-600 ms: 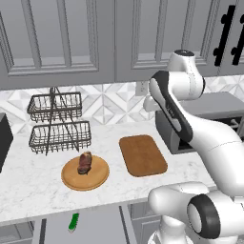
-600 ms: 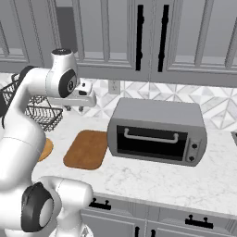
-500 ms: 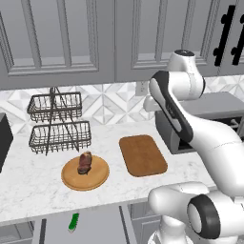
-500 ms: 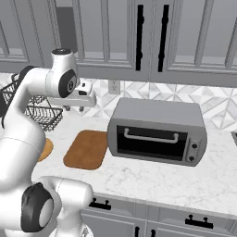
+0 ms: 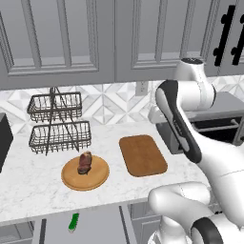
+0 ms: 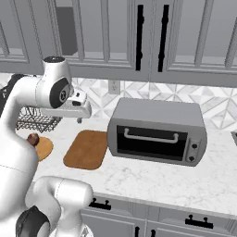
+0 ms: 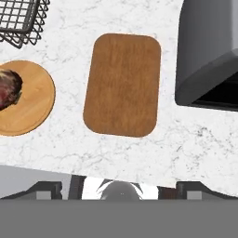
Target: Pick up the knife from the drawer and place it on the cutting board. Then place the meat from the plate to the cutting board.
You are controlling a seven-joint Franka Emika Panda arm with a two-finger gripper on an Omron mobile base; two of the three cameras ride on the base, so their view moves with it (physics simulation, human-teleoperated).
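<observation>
- While the gripper (image 7: 119, 188) hangs high over the counter (image 7: 153, 153), fingers spread and empty, the board (image 7: 123, 83) lies bare directly below.
- Left of it, the plate (image 5: 86, 173) holds the meat (image 5: 85, 162).
- Nearer and lower, the knife (image 5: 73, 222) lies in the open drawer (image 5: 102, 224).

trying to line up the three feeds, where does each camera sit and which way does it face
Left base view: behind the arm's left, looking forward and down at the plate, meat, cutting board and the knife in the open drawer; arm rises lower right.
Right base view: behind its right, facing the toaster oven; arm rises lower left.
Hand view: straight down on the counter.
All share the cutting board and plate.
</observation>
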